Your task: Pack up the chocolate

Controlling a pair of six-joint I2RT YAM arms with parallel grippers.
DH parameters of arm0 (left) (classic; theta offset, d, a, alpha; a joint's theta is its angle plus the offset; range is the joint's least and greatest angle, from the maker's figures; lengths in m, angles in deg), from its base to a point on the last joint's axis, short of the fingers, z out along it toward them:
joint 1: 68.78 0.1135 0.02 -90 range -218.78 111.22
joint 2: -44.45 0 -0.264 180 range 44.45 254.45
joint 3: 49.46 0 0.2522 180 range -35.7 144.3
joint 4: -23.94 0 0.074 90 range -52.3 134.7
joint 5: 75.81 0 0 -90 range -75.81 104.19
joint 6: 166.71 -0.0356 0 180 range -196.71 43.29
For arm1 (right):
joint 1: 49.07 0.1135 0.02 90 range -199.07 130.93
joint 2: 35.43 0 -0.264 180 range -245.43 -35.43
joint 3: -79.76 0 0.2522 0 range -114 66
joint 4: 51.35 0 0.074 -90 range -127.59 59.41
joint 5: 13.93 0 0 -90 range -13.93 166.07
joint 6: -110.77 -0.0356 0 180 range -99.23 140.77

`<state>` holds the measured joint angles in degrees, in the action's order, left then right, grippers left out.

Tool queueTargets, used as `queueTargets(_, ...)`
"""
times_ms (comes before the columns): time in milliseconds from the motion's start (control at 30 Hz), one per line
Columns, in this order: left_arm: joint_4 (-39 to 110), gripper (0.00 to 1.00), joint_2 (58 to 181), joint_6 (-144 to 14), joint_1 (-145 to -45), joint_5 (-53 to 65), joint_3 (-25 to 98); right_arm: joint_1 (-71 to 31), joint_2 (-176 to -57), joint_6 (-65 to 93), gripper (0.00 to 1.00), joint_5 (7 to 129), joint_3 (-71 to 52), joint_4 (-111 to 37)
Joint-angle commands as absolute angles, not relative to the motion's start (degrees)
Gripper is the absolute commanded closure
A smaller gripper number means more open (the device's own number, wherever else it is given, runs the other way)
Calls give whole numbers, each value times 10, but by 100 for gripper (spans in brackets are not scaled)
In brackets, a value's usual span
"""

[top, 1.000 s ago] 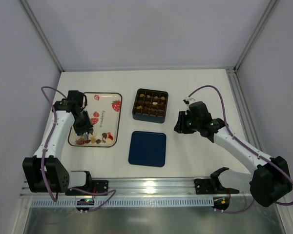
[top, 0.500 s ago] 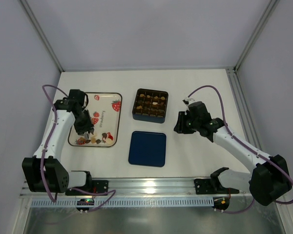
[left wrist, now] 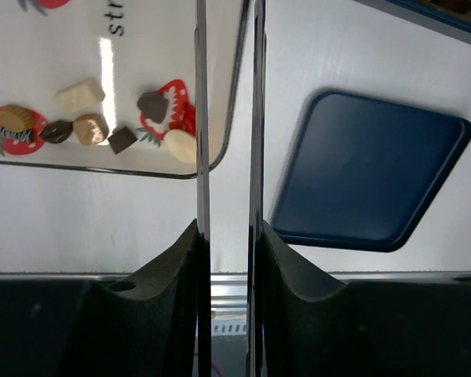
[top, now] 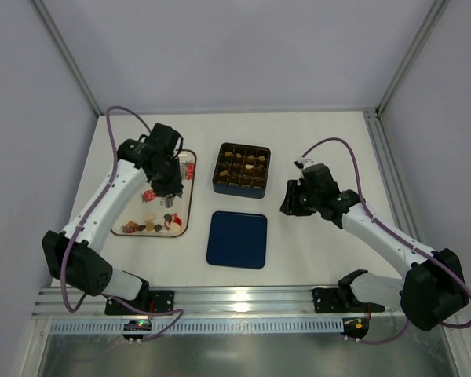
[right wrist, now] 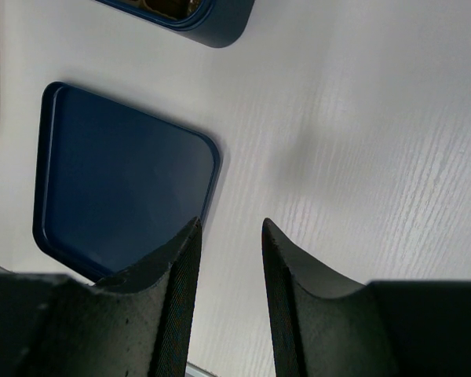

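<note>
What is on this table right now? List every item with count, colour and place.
loose chocolates: eight; dark brown, light brown, tan, cream and one red; near end of the tray
chocolates in the box: several, count unclear; tan and brown; grid cells
tray: one; white with red strawberry prints; left side of the table
box: one; dark blue, brown grid insert; far centre
lid: one; dark blue, flat; in front of the box
table: one; white
left pincer: black; over the tray, narrow gap, tips unseen
right pincer: black; open, empty, right of the lid
</note>
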<state>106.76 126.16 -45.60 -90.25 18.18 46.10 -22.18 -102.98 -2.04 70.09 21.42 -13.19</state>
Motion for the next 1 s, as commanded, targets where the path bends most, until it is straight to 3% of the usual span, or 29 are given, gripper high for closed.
queueTargets(0, 1066, 75, 1300, -419, -954, 201, 521, -219, -1022, -22, 61, 716, 188, -132)
queueTargets(467, 1059, 75, 1508, -394, -1105, 203, 741, -220, -1000, -22, 61, 735, 194, -113)
queueTargets(967, 1049, 73, 1557, -396, -1117, 189, 764, -220, -996, -22, 61, 737, 206, -117)
